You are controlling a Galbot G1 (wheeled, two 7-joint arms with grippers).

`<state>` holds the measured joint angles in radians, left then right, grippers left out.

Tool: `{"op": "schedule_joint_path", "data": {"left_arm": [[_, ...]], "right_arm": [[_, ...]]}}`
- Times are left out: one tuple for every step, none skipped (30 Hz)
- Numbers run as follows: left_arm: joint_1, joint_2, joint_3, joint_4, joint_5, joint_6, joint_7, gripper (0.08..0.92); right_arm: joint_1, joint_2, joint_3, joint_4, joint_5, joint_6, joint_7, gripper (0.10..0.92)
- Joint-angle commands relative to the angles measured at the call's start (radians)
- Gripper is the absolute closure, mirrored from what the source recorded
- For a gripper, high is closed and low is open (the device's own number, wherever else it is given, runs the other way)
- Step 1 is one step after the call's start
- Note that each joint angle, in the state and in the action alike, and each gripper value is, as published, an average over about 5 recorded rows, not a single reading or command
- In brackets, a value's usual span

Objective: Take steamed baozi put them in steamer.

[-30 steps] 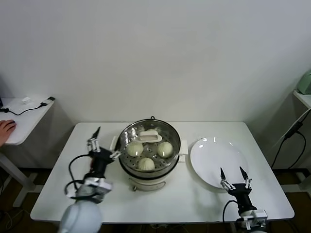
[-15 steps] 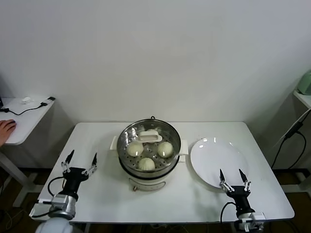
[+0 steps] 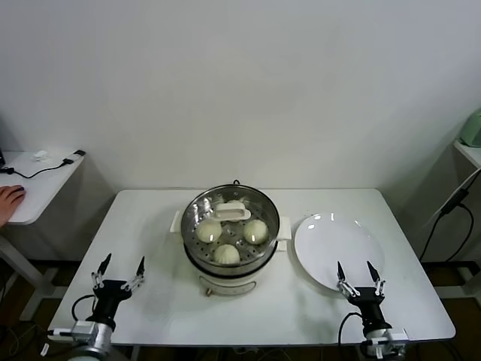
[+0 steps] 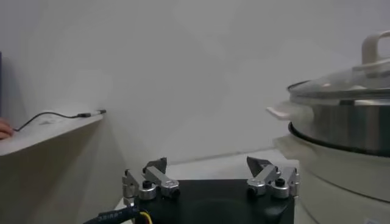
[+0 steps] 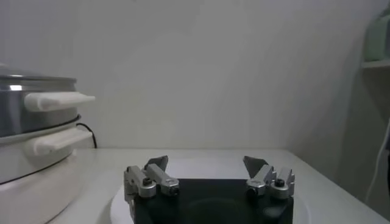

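Retreating left gripper [image 3: 119, 265], empty, open-fingered

The steamer [image 3: 231, 235] sits mid-table with its lid [image 3: 231, 213] on, so there's no way in from above. Bare table [image 3: 150, 226] to its left is wide open, while the plate [image 3: 336, 244] fills the right.

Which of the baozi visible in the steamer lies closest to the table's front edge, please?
The baozi at the front of the steamer; the other three visible, left, right and back, sit behind it.
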<state>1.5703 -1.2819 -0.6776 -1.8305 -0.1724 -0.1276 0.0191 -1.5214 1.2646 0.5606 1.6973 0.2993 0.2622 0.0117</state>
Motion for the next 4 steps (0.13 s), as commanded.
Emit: {"op": "schedule_joint_path", "data": {"left_arm": [[0.014,-0.004,-0.002,0.021,-0.036,-0.030,0.008,0.177],[0.014,-0.005,0.000,0.019,-0.036,-0.029,0.008,0.177],[0.014,-0.006,0.001,0.018,-0.036,-0.029,0.008,0.177],[0.014,-0.006,0.002,0.017,-0.037,-0.029,0.008,0.177]], "right_arm": [[0.001,0.000,-0.003,0.002,0.000,-0.001,0.001,0.203],[0.002,0.001,-0.003,0.001,0.000,-0.001,0.001,0.203],[0.002,0.001,-0.003,0.001,0.000,-0.001,0.001,0.203],[0.001,0.001,-0.004,0.002,0.000,-0.001,0.001,0.203]]}}
